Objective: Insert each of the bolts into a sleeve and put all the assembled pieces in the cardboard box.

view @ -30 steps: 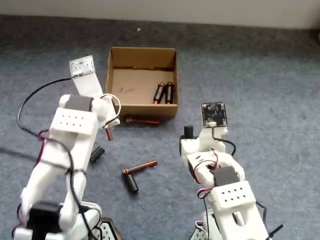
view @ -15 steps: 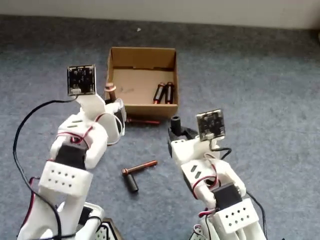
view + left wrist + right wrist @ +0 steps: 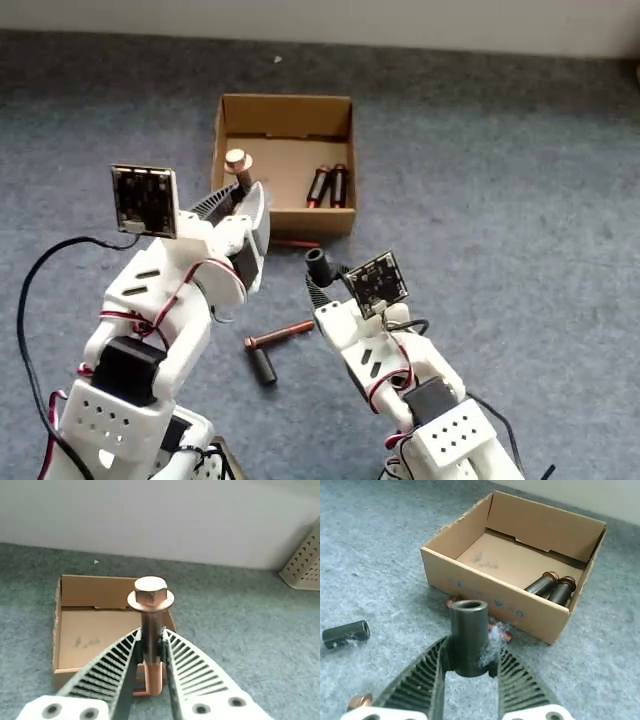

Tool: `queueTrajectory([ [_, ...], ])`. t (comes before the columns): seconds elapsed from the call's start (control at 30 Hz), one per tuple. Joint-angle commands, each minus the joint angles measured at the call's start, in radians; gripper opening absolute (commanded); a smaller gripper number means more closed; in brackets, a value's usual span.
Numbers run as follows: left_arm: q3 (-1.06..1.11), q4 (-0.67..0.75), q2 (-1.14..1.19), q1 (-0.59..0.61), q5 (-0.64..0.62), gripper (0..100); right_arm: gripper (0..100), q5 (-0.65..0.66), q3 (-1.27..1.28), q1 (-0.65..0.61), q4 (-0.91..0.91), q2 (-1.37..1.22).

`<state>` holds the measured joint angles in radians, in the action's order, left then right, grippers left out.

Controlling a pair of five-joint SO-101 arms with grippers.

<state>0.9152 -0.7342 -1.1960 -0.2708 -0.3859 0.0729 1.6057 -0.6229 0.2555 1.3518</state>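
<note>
L jaws clenched on bolt (image 3: 151,622) — head up; R jaws grasping sleeve (image 3: 468,630) — upright btwn them.

- cardboard box (image 3: 290,218) at the bench's (image 3: 520,200) far side; two assembled pieces (image 3: 328,186) in its right half;
- one bolt (image 3: 295,243) just before the box;
- second bolt (image 3: 282,334) nearer, between the arms, a sleeve (image 3: 263,367) just beside it

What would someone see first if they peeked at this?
Two grippers, each holding a part upright: the left gripper pinches a copper bolt, head up, and the right gripper clamps a black sleeve, hole up. Beyond them sits the open box with two finished pieces by its right wall.
</note>
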Motion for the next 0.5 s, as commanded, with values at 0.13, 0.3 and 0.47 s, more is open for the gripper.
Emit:
queueTrajectory([
  [0.13, 0.162, 0.213, -0.019, -0.085, 0.009, 0, 0.4, 0.011, -0.012, -0.108, -0.101, 0.021],
  [0.3, 0.163, 0.213, -0.019, -0.091, 0.008, 0, 0.4, 0.011, -0.012, -0.11, -0.11, 0.021],
  [0.47, 0.163, 0.184, -0.021, -0.091, 0.008, 0, 0.4, 0.011, -0.016, -0.108, -0.11, 0.021],
])
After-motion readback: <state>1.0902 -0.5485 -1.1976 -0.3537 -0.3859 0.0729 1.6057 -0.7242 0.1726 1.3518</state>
